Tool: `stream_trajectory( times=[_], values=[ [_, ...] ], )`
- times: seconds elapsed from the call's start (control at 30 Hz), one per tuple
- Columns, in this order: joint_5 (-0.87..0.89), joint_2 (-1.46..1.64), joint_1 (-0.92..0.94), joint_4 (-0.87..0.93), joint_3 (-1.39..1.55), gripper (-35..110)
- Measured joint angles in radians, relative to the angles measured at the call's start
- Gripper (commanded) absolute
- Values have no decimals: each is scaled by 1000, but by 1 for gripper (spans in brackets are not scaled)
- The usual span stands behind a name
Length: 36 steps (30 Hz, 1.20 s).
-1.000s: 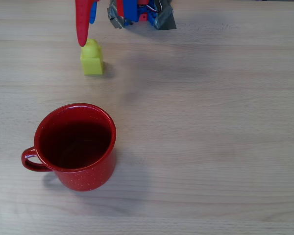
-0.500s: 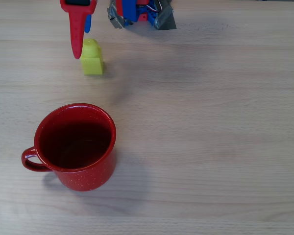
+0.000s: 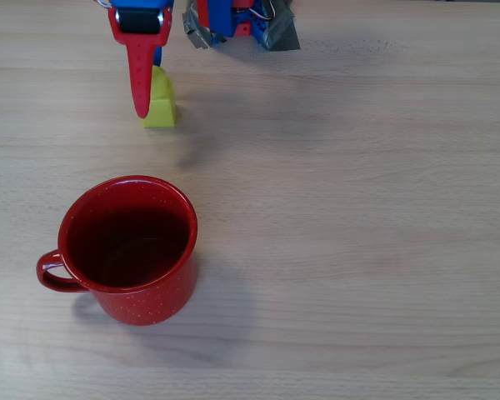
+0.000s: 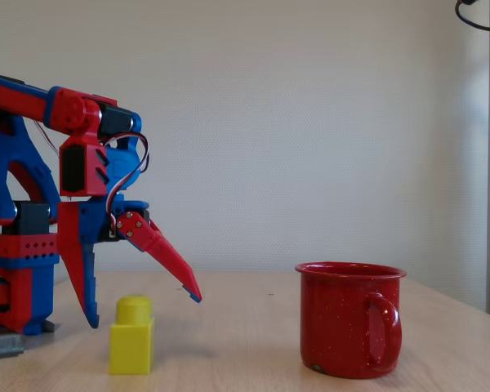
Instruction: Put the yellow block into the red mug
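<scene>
Fixed view: end effector (image 4: 143,314) spread above yellow block (image 4: 131,336), red mug (image 4: 350,318) well apart.

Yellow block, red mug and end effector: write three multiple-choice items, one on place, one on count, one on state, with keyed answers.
1. Where does the yellow block stand?
A. On the table, apart from the red mug
B. Inside the mug
C. On the mug's rim

2. How many round studs top the block?
A. One
B. Two
C. Four

3. What is the state of the end effector?
A. Shut on the block
B. Open, fingers spread above the block
C. Shut on the mug's handle

Answers: 1 A, bare table lies between block and mug in both views. 2 A, the fixed view shows a single stud. 3 B, the fixed view shows its fingers splayed apart, the block still resting on the table.
</scene>
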Motion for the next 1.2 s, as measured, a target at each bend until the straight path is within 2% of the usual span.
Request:
stream_trajectory(
  times=[0.27,0.37,0.73,1.13,1.2],
  values=[
    [0,-23,0,-63,40,48],
    [0,-23,0,-137,86,48],
    [14,-43,12,-175,126,48],
    [28,-43,5,-189,138,0],
    [28,-43,5,-189,138,0]
  ],
)
